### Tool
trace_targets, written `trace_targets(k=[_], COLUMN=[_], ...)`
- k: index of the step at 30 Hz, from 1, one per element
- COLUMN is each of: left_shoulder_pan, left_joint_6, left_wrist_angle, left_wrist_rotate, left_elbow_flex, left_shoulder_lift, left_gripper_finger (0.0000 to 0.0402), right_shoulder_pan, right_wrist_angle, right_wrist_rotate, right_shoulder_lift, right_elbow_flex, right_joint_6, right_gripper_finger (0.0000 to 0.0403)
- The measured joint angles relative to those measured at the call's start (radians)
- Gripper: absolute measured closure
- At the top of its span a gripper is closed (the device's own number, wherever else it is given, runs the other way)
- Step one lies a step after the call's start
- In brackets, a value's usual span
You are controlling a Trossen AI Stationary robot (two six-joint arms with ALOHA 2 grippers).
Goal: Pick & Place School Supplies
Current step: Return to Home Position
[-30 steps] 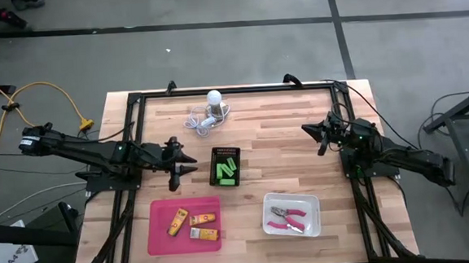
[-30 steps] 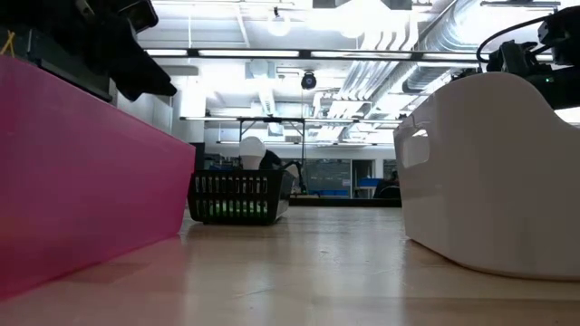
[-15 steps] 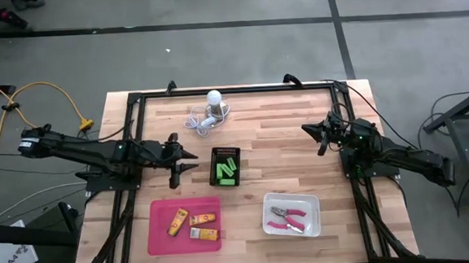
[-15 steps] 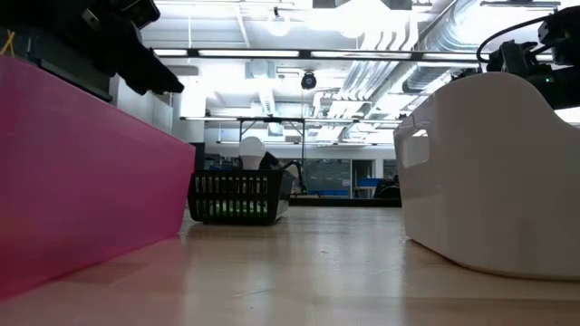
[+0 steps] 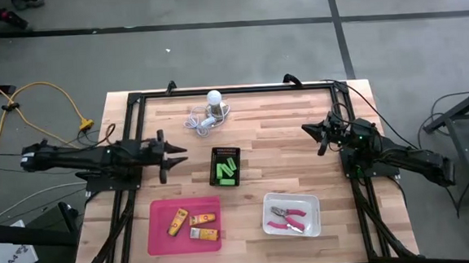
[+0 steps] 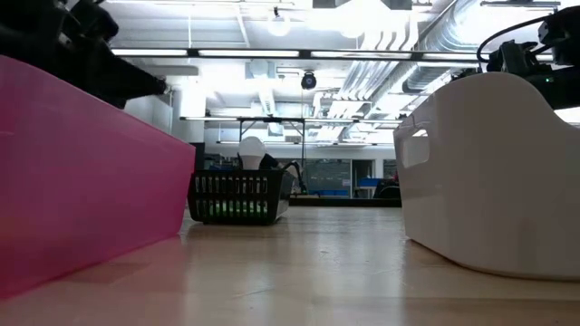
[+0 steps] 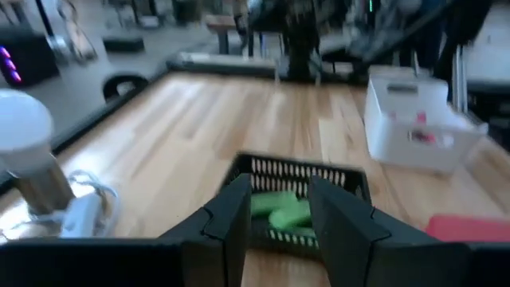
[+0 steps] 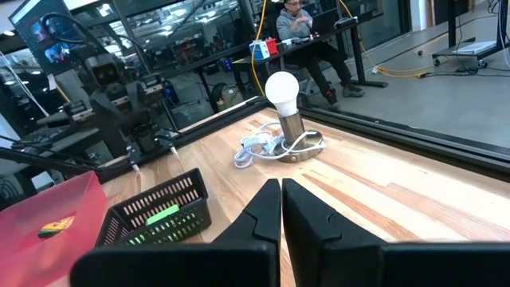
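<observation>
Pale wooden tabletop point(image 5: 286, 169), ringed by a black frame. Left gripper point(image 5: 169, 154) just inside the left edge, fingers spread apart; points toward the middle. Right gripper point(image 5: 316, 136) just inside the right edge, fingers pressed together. Pink tray point(image 5: 163, 234) by the near-left corner; carries three yellow-orange pieces point(image 5: 203, 233), lying loose. White bin point(image 5: 304, 197) toward the near-right corner; holds the pink-handled tool point(image 5: 287, 219). Black bin point(image 5: 213, 161) at the tabletop's middle, between the two grippers; contains the green erasers point(image 5: 227, 171). White bulb point(image 5: 214, 98) with coiled cord point(image 5: 201, 120) close to the far edge, left of centre.
</observation>
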Motion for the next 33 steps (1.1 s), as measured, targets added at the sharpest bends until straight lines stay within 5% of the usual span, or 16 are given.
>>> trace_targets(k=[14,28,33], left_shoulder_pan=[0.05,0.051,0.049], left_joint_6=[0.018,0.021,0.079], left_wrist_angle=[0.04,-0.004,-0.016], left_wrist_rotate=[-0.012,-0.013,0.068], left_elbow_flex=[-0.135,-0.16,-0.162], left_shoulder_lift=[-0.276,-0.338,-0.337], left_gripper_finger=[0.0277,0.0277,0.0277], right_shoulder_pan=[0.0,0.0,0.0], right_wrist_angle=[0.001,0.002,0.002], right_wrist_rotate=[0.0,0.0,0.0], right_shoulder_lift=[0.0,0.0,0.0], right_elbow_flex=[0.0,0.0,0.0], right_joint_6=[0.0,0.0,0.0], right_gripper_finger=[0.04,0.04,0.04])
